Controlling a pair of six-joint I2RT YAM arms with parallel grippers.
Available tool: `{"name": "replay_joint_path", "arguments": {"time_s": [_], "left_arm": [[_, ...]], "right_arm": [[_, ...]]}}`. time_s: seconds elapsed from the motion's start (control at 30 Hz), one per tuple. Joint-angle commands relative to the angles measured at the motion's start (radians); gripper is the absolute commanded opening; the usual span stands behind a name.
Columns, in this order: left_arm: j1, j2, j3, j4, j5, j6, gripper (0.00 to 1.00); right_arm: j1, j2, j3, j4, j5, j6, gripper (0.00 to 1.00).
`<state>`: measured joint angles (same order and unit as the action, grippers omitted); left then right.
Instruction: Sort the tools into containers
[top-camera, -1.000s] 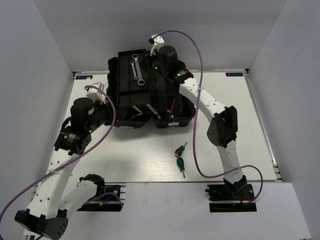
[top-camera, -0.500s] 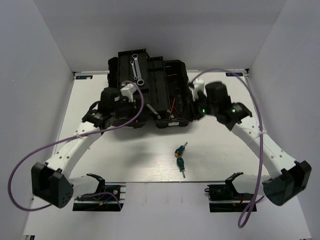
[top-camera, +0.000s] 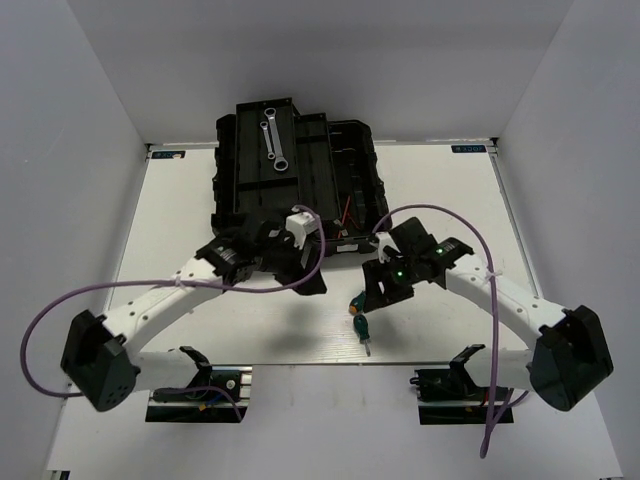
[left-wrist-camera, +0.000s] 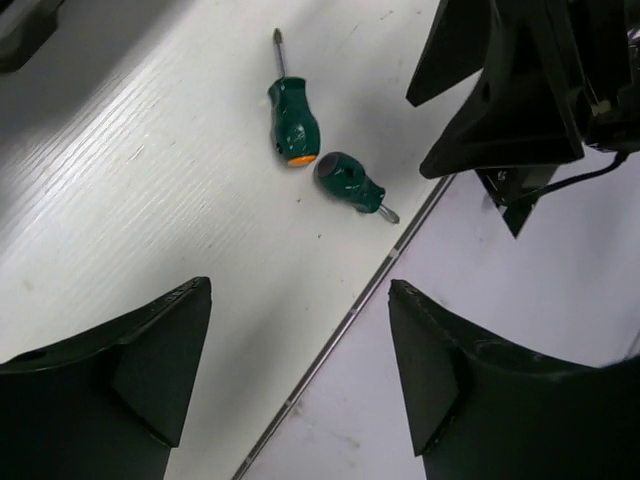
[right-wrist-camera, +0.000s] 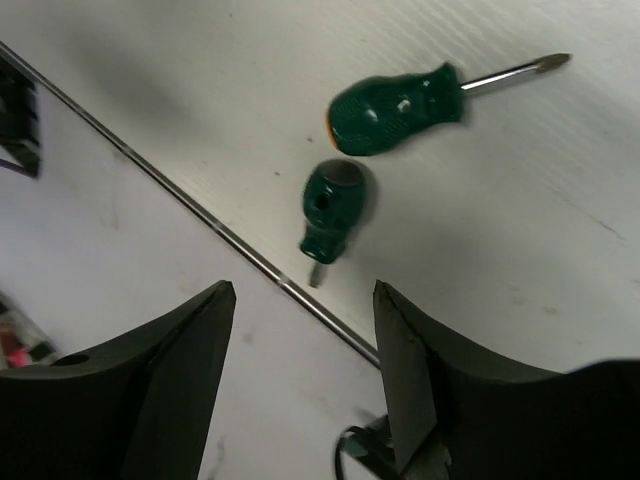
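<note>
Wide open and empty, the left gripper (left-wrist-camera: 298, 300) hung higher, to the left of, and the right gripper (right-wrist-camera: 302, 295) close over, the screwdriver (left-wrist-camera: 293, 115) and its twin (left-wrist-camera: 347, 180), which lay together near the table's (top-camera: 480, 220) front edge, probably to carry one each to the toolbox (top-camera: 228, 170).

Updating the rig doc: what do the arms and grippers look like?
The left arm and right arm have white links with black joint housings, and a purple cable loops alongside each. Green lights glow near the right wrist. The left gripper and right gripper have black, wedge-shaped fingers.
</note>
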<state>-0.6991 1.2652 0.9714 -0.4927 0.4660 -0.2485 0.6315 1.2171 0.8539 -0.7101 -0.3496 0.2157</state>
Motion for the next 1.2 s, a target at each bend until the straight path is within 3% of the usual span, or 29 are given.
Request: {"name": "replay_joint_path", "arguments": {"time_s": [0.0, 0.2, 0.47, 0.77, 1.17], "left_arm": [[-0.013, -0.143, -0.077, 0.002, -0.087, -0.02, 0.82], [-0.013, -0.36, -0.158, -0.023, -0.154, -0.126, 0.83], [-0.013, -0.515, -0.197, -0.128, -0.216, -0.187, 0.83], [-0.013, -0.491, -0.154, -0.161, -0.207, -0.176, 0.83], [-0.013, -0.481, -0.132, -0.202, -0.216, -0.158, 0.83]], "right_arm": [[0.013, 0.057, -0.009, 0.104, -0.091, 0.18, 0.64], [0.008, 0.197, -0.001, 0.181, -0.033, 0.449, 0.68], [0.017, 0.269, 0.037, 0.207, 0.191, 0.571, 0.7], [0.056, 0.323, -0.012, 0.331, 0.381, 0.642, 0.67], [0.129, 0.366, -0.035, 0.339, 0.446, 0.7, 0.6]]}}
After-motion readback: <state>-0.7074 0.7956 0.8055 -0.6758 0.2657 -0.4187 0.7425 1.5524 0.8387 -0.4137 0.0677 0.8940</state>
